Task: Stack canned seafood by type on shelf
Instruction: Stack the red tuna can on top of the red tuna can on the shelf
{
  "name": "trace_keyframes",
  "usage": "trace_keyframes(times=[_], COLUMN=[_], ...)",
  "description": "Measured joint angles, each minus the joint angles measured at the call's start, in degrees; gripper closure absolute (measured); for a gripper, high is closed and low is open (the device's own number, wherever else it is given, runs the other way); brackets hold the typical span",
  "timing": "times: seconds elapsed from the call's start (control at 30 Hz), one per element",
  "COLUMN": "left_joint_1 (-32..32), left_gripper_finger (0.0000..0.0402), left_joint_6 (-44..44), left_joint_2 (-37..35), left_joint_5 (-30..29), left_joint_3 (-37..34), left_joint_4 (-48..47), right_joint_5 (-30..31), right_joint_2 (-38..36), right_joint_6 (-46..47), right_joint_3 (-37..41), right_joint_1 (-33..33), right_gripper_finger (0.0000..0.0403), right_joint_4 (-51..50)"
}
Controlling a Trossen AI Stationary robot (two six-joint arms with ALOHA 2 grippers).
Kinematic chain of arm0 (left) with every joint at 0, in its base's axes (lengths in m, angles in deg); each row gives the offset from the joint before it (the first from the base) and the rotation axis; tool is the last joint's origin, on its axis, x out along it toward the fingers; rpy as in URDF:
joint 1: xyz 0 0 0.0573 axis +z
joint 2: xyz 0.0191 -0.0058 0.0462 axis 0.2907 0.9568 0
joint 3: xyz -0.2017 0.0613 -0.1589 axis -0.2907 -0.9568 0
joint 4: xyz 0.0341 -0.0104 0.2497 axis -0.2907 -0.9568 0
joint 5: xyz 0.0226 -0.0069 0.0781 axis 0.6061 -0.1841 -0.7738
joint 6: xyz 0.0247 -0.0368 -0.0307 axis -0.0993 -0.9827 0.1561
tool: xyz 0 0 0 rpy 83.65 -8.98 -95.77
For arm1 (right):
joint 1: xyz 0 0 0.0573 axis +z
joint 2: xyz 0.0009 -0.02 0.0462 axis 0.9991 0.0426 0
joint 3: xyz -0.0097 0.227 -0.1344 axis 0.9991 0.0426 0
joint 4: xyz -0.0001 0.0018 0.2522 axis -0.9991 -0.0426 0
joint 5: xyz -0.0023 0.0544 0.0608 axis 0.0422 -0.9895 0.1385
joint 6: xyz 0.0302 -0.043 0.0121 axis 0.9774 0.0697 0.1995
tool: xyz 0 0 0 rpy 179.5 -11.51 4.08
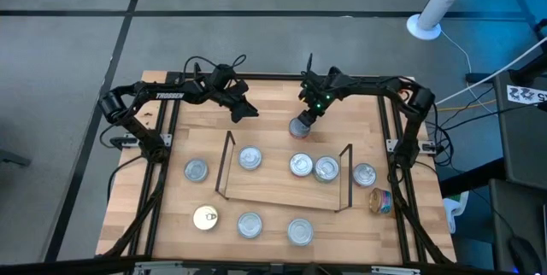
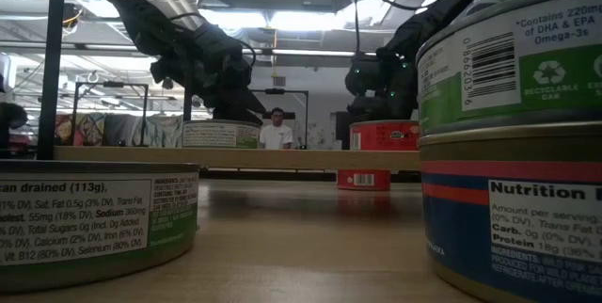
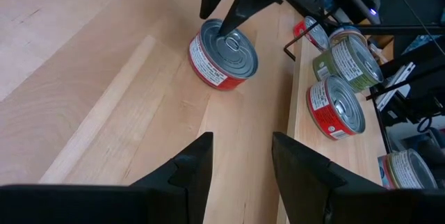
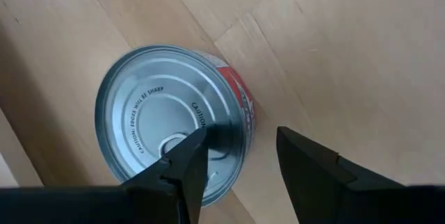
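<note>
A red-sided, silver-topped tin (image 1: 298, 128) (image 3: 222, 53) (image 4: 167, 113) stands upright on the table just beyond the shelf's far edge. My right gripper (image 1: 309, 114) (image 4: 240, 158) is open above it, with one finger over the lid and the other outside the wall. My left gripper (image 1: 246, 111) (image 3: 242, 158) is open and hovers over bare table to the tin's left. The shelf (image 1: 282, 191) (image 3: 300, 113) carries three upright tins: one (image 1: 249, 157) near its left end and two (image 1: 301, 165) (image 1: 326, 169) side by side near its right end. My right gripper comes at the tin from above, slanting down. One finger (image 4: 186, 165) is over the lid (image 4: 149, 123) near the rim and the other finger (image 4: 313, 172) is outside the red wall (image 4: 245, 113). I cannot tell whether either finger touches the tin.
More tins stand on the table: one (image 1: 196, 170) left of the shelf, one (image 1: 364, 174) right of it, and a gold-topped one (image 1: 205, 217) and two silver ones (image 1: 249, 224) (image 1: 300, 231) along the near edge. A colourful tin (image 1: 381, 200) lies on its side at the right. Black wire uprights (image 1: 226, 164) (image 1: 347, 177) flank the shelf.
</note>
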Motion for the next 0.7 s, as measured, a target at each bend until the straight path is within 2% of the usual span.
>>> trace_keyframes(times=[0.1,0.2,0.53,0.7], left_joint_1=[0.0,0.0,0.0,0.0], left_gripper_finger=[0.0259,0.0259,0.0259,0.0259], left_joint_6=[0.0,0.0,0.0,0.0], left_joint_2=[0.0,0.0,0.0,0.0], left_joint_5=[0.0,0.0,0.0,0.0], left_joint_3=[0.0,0.0,0.0,0.0], left_joint_4=[0.0,0.0,0.0,0.0], right_joint_5=[-3.0,-5.6,-7.2,-7.3], right_joint_2=[0.9,1.2,1.2,1.1], right_joint_6=[0.0,0.0,-1.4,-1.5], right_joint_3=[-0.1,0.0,0.0,0.0], right_joint_1=[-0.5,-0.9,-1.0,-1.0], right_gripper_finger=[0.0236,0.0258,0.0388,0.0395], right_joint_4=[0.1,0.1,-0.1,-0.3])
